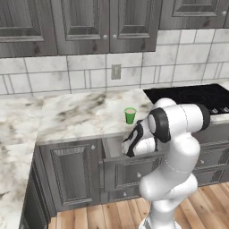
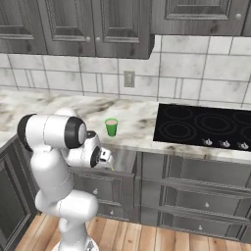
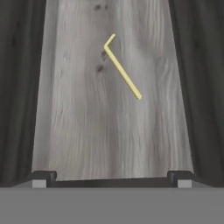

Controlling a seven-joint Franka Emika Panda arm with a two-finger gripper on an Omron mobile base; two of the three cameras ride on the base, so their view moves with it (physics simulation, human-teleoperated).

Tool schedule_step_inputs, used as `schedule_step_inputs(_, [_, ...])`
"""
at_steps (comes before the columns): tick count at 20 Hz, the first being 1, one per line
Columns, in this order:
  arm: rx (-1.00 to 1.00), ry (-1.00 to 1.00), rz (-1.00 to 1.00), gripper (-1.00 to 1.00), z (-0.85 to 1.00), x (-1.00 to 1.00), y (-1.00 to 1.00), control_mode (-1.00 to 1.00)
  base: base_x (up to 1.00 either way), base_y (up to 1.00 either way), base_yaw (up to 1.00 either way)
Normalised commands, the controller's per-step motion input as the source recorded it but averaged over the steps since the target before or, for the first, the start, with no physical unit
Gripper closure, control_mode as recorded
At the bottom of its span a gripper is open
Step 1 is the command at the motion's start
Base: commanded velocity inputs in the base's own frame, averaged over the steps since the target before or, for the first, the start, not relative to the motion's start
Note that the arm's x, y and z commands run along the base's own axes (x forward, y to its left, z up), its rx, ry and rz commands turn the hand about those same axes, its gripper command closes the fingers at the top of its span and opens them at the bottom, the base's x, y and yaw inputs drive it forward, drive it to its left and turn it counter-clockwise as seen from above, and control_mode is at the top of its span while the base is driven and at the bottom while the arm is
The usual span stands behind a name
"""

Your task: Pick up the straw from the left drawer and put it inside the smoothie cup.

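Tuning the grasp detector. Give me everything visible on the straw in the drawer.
The straw is a thin pale yellow stick with a bent end: a long straight run and a short leg kinked off at its top, as the hand view shows it. It looks like smooth plastic. It lies flat and diagonal on the grey wood-grain floor of the open left drawer, clear of both side walls. Nothing else touches it; the open gripper hangs above it, apart from it.

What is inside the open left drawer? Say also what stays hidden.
On the left drawer floor lies one pale yellow straw, bent near one end, loose ahead of the open fingers. From the base views, the arm covers much of the drawer's inside.
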Motion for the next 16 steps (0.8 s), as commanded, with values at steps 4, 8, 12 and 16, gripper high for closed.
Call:
schedule_step_inputs(4, [-0.03, 0.18, -0.02, -1.0, -0.22, 0.0, 0.0, -1.0, 0.0, 0.0, 0.0])
schedule_step_inputs(8, [-0.05, 0.34, -0.03, -1.0, -0.17, -0.24, 0.0, -1.0, 0.0, 0.0, 0.0])
schedule_step_inputs(12, [-0.01, 0.28, 0.0, -1.0, -0.05, -0.95, 0.0, -1.0, 0.0, 0.0, 0.0])
schedule_step_inputs(16, [0.0, 0.16, 0.0, -1.0, 0.0, -1.0, 0.0, -1.0, 0.0, 0.0, 0.0])
